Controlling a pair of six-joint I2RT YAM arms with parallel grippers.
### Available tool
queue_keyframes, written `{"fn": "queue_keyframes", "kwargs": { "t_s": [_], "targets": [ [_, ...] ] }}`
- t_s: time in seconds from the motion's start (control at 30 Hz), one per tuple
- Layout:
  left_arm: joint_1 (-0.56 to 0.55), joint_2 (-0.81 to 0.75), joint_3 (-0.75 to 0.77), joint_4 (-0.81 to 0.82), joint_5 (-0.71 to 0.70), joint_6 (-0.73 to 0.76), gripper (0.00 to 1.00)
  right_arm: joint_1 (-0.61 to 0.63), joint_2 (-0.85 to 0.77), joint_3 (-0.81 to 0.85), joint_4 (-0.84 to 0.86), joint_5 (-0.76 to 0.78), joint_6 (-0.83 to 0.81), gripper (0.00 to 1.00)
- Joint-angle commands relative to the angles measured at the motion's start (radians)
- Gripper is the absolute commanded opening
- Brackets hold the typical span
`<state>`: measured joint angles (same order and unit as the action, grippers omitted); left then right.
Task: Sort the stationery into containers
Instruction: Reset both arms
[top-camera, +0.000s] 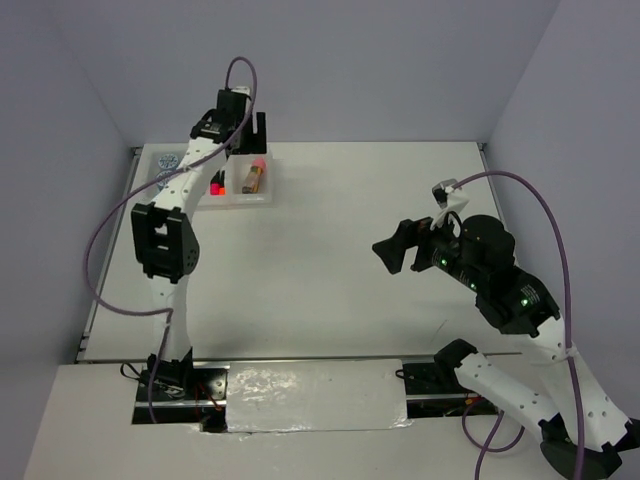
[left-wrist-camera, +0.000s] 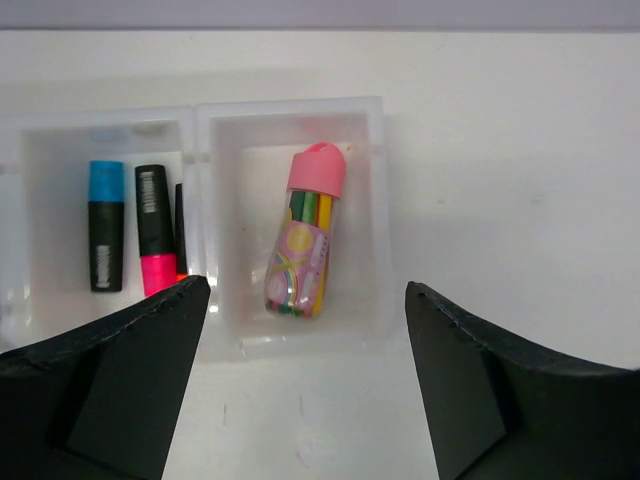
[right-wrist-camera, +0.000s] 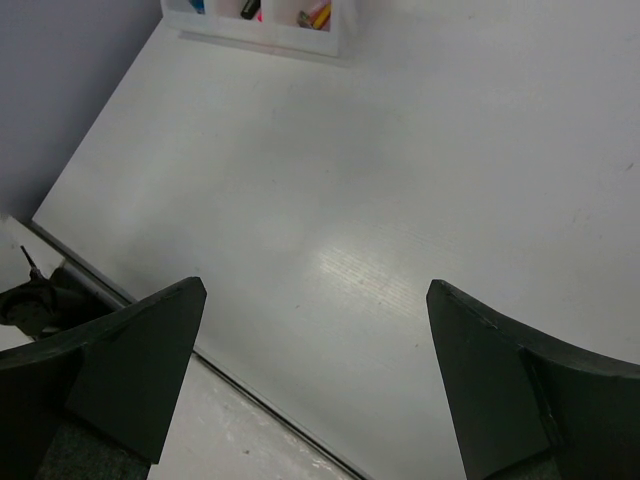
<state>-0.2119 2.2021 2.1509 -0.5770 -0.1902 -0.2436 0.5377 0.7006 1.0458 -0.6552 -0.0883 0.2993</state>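
The translucent white tray (top-camera: 265, 192) stands at the far left; its rim also shows in the left wrist view (left-wrist-camera: 290, 110). The pink-capped clear tube of coloured pencils lies in the right compartment. The blue-capped (left-wrist-camera: 105, 225) and pink-capped (left-wrist-camera: 155, 245) highlighters lie in the middle compartment, with the orange one (left-wrist-camera: 180, 235) mostly hidden behind them. Two blue patterned rolls (top-camera: 168, 162) show at the tray's left end, partly behind my left arm. My left gripper (left-wrist-camera: 305, 300) is open and empty, hovering over the right compartment's near edge. My right gripper (top-camera: 392, 250) is open and empty above the table's right half.
Grey walls close in the table at the back and sides. In the right wrist view the tray (right-wrist-camera: 260, 20) sits far off at the top, and the table's near edge (right-wrist-camera: 150, 310) runs below my right gripper (right-wrist-camera: 315, 290).
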Motion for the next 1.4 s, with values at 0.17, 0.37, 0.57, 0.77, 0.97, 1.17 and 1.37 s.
{"fn": "queue_keyframes", "kwargs": {
  "t_s": [0.17, 0.37, 0.57, 0.77, 0.97, 1.17, 1.37],
  "targets": [
    [-0.011, -0.584, -0.274, -0.096, -0.046, -0.187, 0.99, -0.004, 0.019, 0.19, -0.093, 0.084, -0.072, 1.0],
    [-0.009, -0.976, -0.576, -0.168, -0.086, -0.207, 0.99, -0.002, -0.019, 0.304, -0.217, 0.182, -0.086, 1.0],
    [-0.009, -1.291, -0.732, -0.285, -0.206, -0.137, 0.99, -0.004, -0.059, 0.425, -0.334, 0.306, -0.132, 1.0],
    [-0.009, -1.576, -0.841, -0.388, -0.2, -0.169, 0.99, -0.004, -0.128, 0.447, -0.425, 0.341, -0.132, 1.0],
    [-0.027, -1.837, -0.96, -0.443, -0.314, -0.196, 0.99, -0.004, -0.219, 0.395, -0.457, 0.346, -0.106, 1.0],
    [-0.041, -1.902, -0.977, -0.46, -0.356, -0.214, 0.99, -0.002, -0.233, 0.347, -0.454, 0.351, -0.088, 1.0],
    [-0.041, -1.854, -0.985, -0.442, -0.305, -0.204, 0.99, -0.002, -0.243, 0.327, -0.432, 0.355, -0.065, 1.0]
  ]
}}
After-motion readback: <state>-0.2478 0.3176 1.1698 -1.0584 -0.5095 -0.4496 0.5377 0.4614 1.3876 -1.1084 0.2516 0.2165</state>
